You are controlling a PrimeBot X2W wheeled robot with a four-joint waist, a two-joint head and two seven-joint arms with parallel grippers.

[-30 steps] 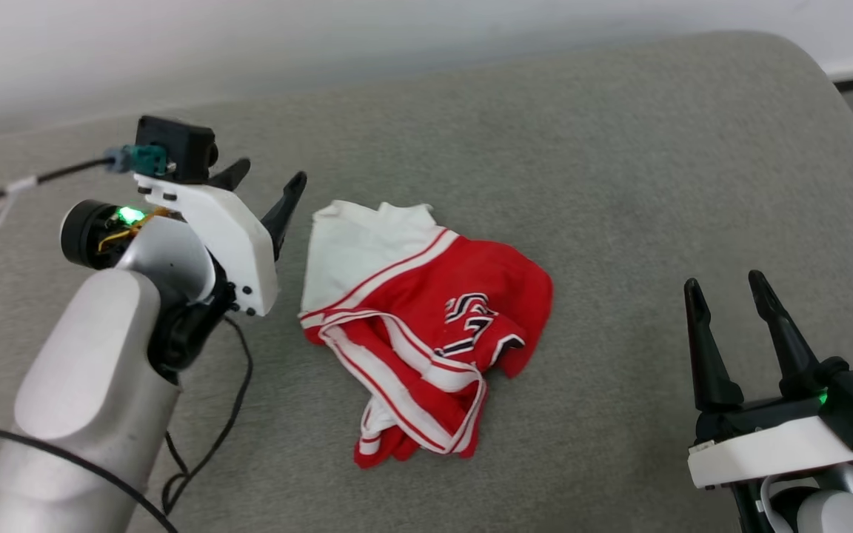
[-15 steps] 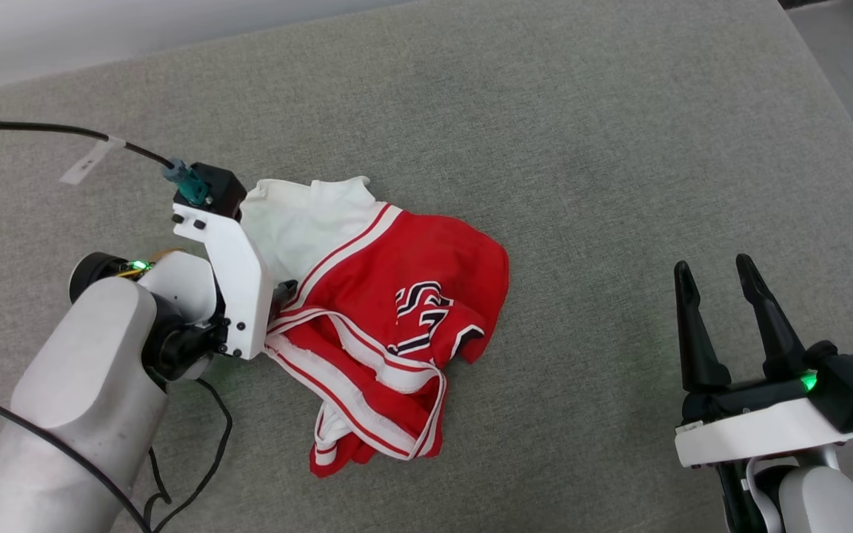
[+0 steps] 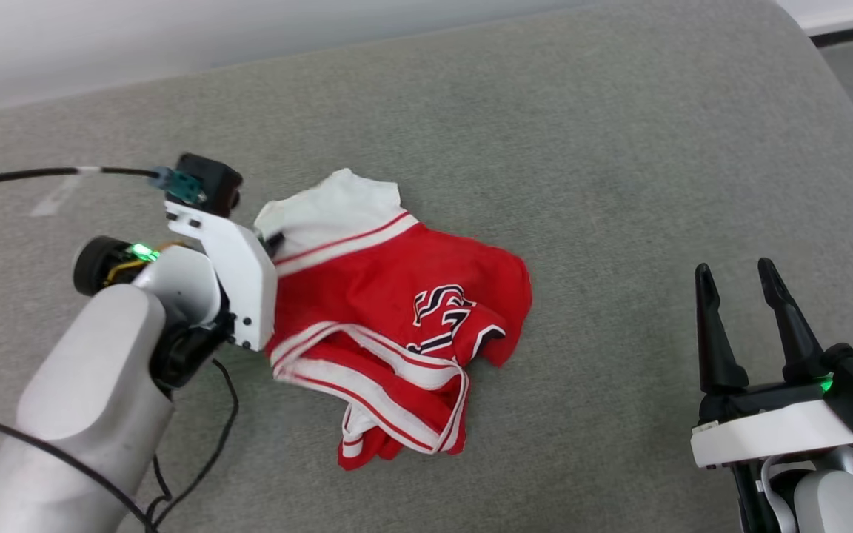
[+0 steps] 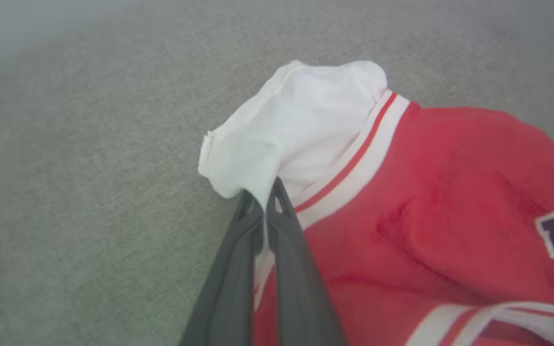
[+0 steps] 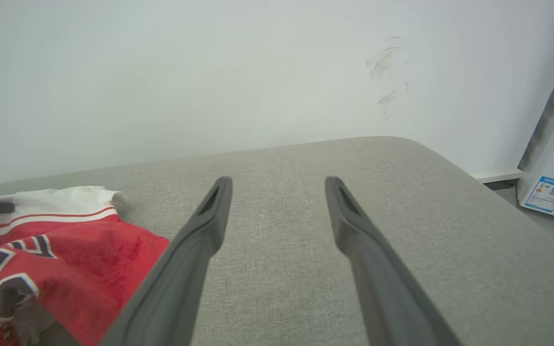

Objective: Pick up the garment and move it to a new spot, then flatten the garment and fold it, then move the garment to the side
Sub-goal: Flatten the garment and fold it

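On the cushion, left hand now pinching the garment (earlier spread), right hand spread.

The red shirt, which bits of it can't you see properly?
- Lettering, head view: folds of the garment hide part; unreadable.
- Lettering, left wrist view: cut off at the right edge.
- Cloth pinched in the left gripper, left wrist view: its shut jaws cover it.
- Garment, right wrist view: cut off at the left edge.
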